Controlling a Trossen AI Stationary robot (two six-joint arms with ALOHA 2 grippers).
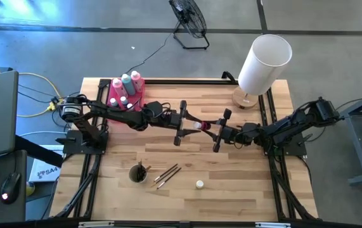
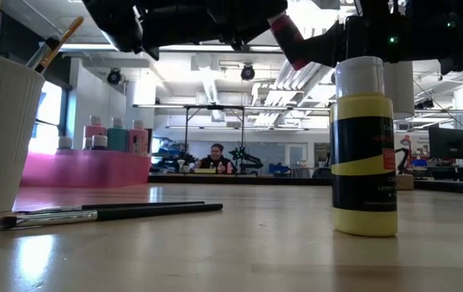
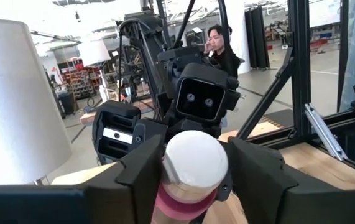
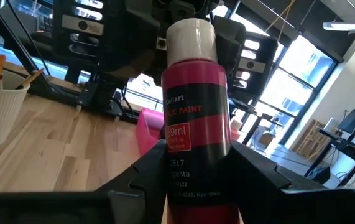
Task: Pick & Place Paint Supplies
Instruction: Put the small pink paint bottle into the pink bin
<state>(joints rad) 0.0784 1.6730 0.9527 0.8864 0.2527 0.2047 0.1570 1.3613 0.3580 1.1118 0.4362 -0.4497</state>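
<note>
Two arms: both dark arms reach in over the middle of the wooden table [image 1: 187, 190] and meet there, stretched nearly level.
Magenta bottle: a glossy magenta paint bottle [image 4: 197, 134] with a round white cap hangs in the air between the two grippers, above the table's centre.
Right gripper [image 4: 197, 177]: its two dark fingers are clamped on the lower body of the bottle, one on each side.
Left gripper [image 3: 193, 180]: its fingers sit on either side of the bottle's white cap end; whether they press on it cannot be told.
High view alone: shows the whole layout, with a pink tray [image 1: 118, 100] of bottles near the left arm's base, a tall white lampshade [image 1: 264, 63] on a round wooden foot at the far right, and a small cup [image 1: 139, 173], two thin brushes [image 1: 167, 175] and a tiny white-capped pot [image 1: 200, 184] along the near side.
Low view alone: shows a yellow bottle [image 2: 365, 146] with a white cap and dark label standing upright close to the camera, brushes lying flat, a ribbed white cup at the left edge, and a person seated far behind.
Right wrist view alone: shows the bottle's dark label printed with pale lettering.
</note>
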